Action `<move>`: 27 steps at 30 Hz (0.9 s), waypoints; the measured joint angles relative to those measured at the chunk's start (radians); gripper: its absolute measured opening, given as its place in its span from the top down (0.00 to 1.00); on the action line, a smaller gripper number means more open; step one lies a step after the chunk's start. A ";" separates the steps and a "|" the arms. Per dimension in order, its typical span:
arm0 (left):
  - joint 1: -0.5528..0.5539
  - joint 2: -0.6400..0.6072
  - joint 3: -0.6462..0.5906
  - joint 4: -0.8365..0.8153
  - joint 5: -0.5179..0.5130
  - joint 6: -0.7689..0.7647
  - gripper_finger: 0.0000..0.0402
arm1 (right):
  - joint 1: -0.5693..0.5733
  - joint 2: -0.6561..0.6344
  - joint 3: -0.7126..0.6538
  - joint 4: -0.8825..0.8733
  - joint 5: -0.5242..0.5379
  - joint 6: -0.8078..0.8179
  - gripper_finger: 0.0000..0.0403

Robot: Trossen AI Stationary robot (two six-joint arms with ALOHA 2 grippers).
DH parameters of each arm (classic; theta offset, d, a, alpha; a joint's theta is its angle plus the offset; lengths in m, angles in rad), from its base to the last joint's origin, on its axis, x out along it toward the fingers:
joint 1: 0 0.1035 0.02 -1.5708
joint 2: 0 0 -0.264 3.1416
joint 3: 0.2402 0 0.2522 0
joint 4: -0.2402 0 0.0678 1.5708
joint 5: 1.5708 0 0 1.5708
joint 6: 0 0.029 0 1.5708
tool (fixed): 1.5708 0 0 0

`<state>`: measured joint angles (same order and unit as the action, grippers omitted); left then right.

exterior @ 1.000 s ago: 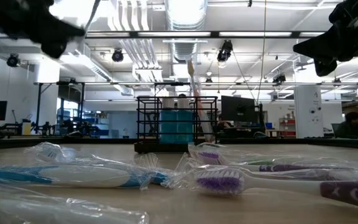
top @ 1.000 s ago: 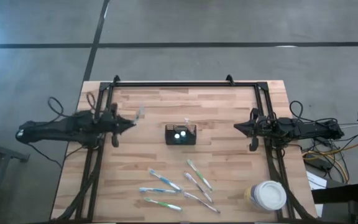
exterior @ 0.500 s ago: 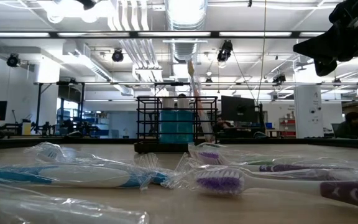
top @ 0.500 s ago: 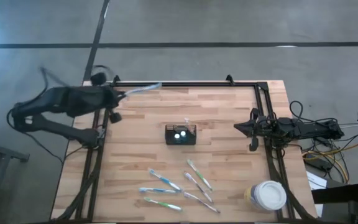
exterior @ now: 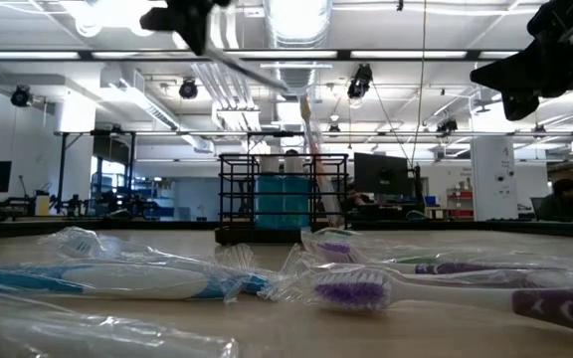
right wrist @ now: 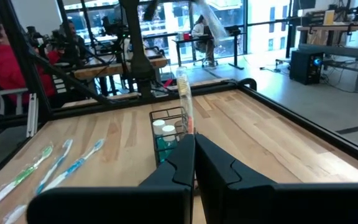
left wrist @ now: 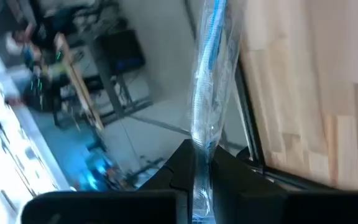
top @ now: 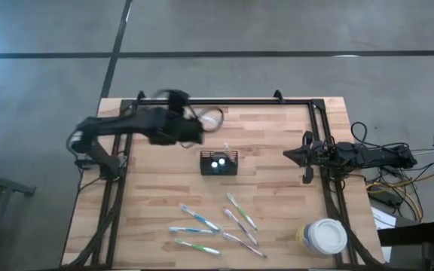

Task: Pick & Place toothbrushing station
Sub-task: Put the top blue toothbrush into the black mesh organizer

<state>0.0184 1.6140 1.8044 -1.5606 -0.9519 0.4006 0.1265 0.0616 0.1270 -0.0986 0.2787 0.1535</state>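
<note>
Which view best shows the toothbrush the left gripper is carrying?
Left wrist view: the wrapped blue toothbrush fills the frame, pinched in the left gripper. The high view shows only a pale blur at the gripper, beyond the caddy. The low view gives a thin diagonal streak; the right wrist view, a distant wrapper.
</note>
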 joint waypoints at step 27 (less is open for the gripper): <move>-0.117 0.052 -0.109 -0.011 -0.011 0.254 0.94 | 0.000 0.001 0.000 -0.026 -0.026 -0.003 0.98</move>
<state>-0.0988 1.6661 1.6953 -1.5719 -0.9632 0.6544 0.1265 0.0628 0.1272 -0.1249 0.2523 0.1501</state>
